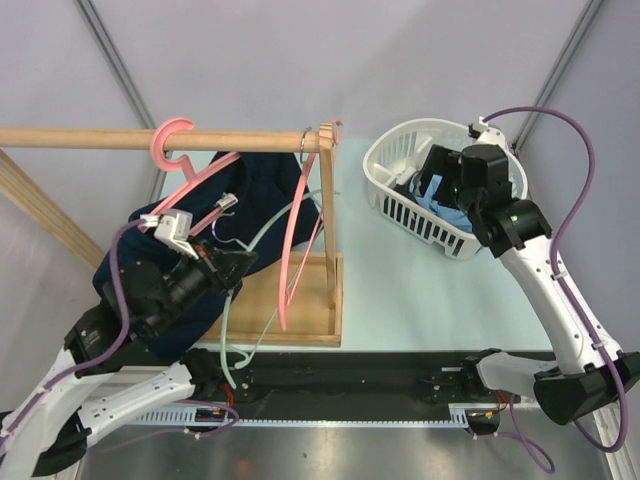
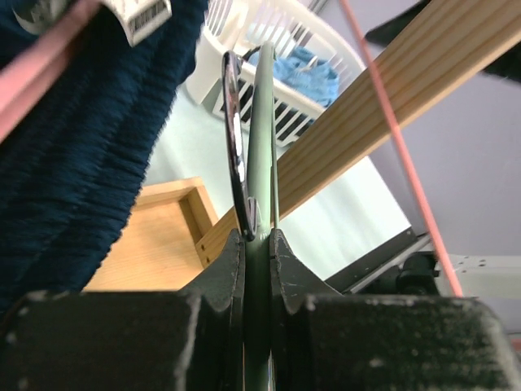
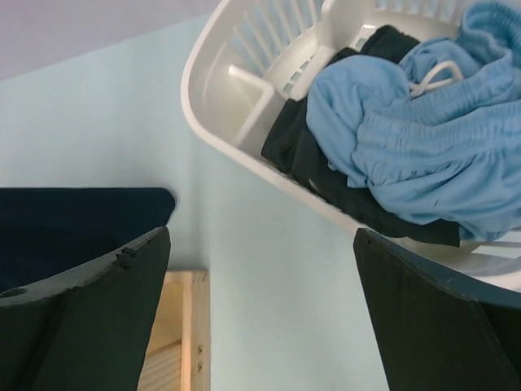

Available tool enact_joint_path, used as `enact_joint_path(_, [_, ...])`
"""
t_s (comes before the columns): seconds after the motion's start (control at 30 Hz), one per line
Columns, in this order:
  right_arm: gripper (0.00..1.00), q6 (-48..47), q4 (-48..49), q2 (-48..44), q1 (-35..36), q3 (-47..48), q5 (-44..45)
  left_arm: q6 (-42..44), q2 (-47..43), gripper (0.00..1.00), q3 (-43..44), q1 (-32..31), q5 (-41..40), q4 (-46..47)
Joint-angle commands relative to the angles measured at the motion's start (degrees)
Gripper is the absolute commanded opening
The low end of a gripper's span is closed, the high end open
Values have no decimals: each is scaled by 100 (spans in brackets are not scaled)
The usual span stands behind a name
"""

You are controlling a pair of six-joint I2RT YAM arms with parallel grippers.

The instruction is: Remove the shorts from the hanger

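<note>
The left gripper (image 2: 259,241) is clamped on the thin bar of a pale green hanger (image 2: 262,138), which is pressed from both sides by the fingers. A dark metal loop (image 2: 230,138) is seen lying against the same bar. The right gripper (image 3: 260,236) is spread wide, nothing is held between its fingers, and it is poised above a white basket (image 3: 213,90).

2 garments are seen in the basket. Light blue shorts (image 3: 423,138) are bunched on top, and dark shorts (image 3: 321,167) are partly covered beneath them.

The navy shorts (image 1: 255,185) are draped below the wooden rod (image 1: 100,138), at a pink hanger (image 1: 172,142) that is hooked over it, and they fall just beside the left gripper. A 2nd pink hanger (image 1: 291,245) is hung at the rod's right end, above the wooden tray (image 1: 312,305).

How the navy shorts are fastened to their hanger cannot be made out. Their lower part is hidden behind the left arm in the top view and is cut off at the frame edge in the left wrist view.
</note>
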Motion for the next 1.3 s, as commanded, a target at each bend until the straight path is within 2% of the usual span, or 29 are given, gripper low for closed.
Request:
enact_joint_path(0.0, [100, 200, 124, -174, 268, -160, -27, 91, -92, 0, 629, -4, 148, -34])
enact_joint_path(0.13, [100, 271, 133, -191, 392, -283, 79, 337, -66, 0, 955, -4, 280, -166])
enact_joint_path(0.27, [100, 288, 159, -226, 418, -415, 79, 1038, 301, 0, 1613, -4, 211, -456])
enact_joint_path(0.37, [100, 280, 150, -270, 418, -459, 88, 1557, 645, 0, 2518, -4, 61, -763])
enact_joint_path(0.5, [100, 253, 98, -358, 419, -538, 149, 2453, 1583, 0, 4018, -4, -202, -1369])
enact_joint_path(0.63, [100, 253, 71, -446, 418, -574, 158, 2982, 2287, 0, 4927, -4, -729, -2028])
enact_joint_path(0.7, [100, 244, 80, -472, 418, -591, 149, 3176, 2447, 1, 5173, -4, -861, -2056])
enact_joint_path(0.93, [100, 262, 45, -507, 410, -644, 123, 3229, 2825, 0, 5324, -4, -371, -1407])
enact_joint_path(1.27, [100, 323, 54, -595, 410, -811, 96, 2773, 3449, 0, 5166, -4, 236, -993])
